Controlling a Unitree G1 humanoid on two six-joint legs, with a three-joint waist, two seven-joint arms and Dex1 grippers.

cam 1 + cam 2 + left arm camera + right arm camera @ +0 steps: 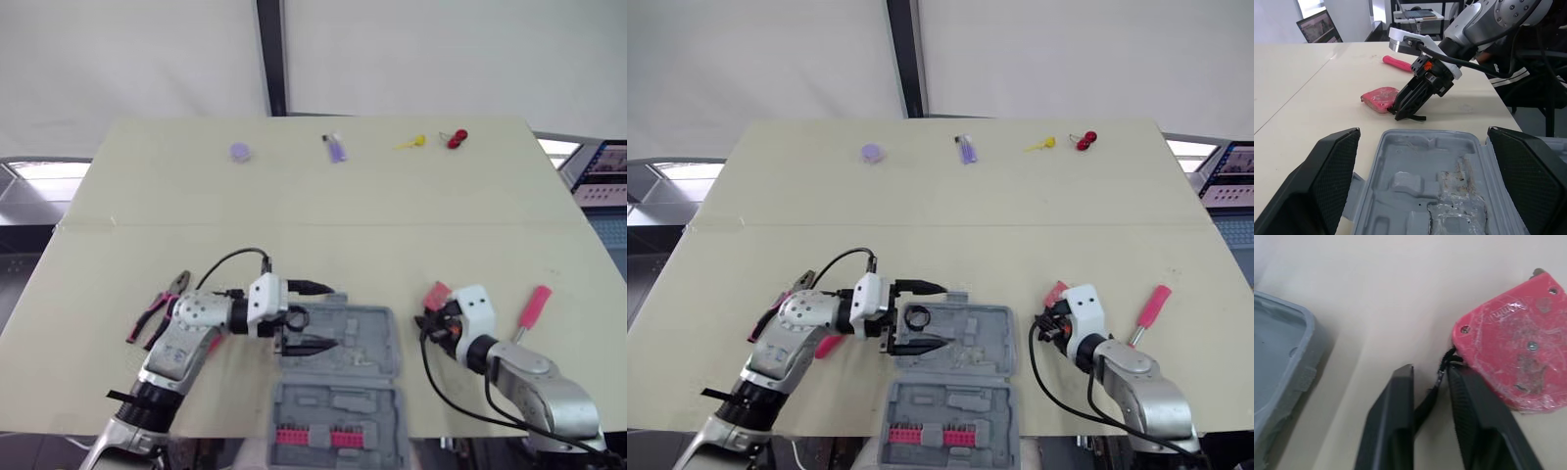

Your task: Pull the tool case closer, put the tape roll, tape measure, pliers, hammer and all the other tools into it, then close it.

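The open case (372, 343) is set at the near edge of the tabletop (323, 225), in the middle. The left gripper (333, 316) is held over the case's grey tray with its jaws spread wide. The red tape measure (1513, 342) is laid just right of the case, and its black strap (1422, 412) is between the nearly closed jaws of the right gripper (1429, 374). Pliers (155, 313) are seen left of the case, and a red-handled hammer (534, 305) far right.

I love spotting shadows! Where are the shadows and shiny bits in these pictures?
Left wrist view: the right gripper casts a shadow on the cream table. Right wrist view: the grey plastic tool case shades the table beside it; the red plastic tape measure has pale shine.
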